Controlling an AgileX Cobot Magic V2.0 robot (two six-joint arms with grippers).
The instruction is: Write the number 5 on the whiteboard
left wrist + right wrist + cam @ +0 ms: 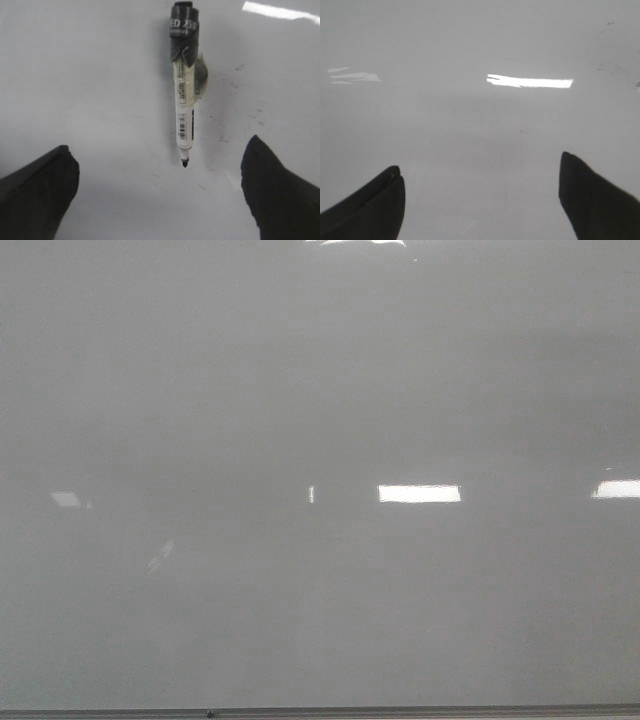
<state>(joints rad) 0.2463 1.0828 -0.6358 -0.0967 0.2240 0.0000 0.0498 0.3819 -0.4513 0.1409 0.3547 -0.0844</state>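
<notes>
Two grippers gaping wide, I'm hovering my left gripper (157, 192) over a light, slick marker (185, 85) on the whiteboard (75, 75), eyeing its taped barrel.

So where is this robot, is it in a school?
Maybe a classroom or an office, but it's hard to tell. A big glossy whiteboard with a metal frame edge fills the view, ceiling-light reflections shine on it, and a marker lies against it.
</notes>
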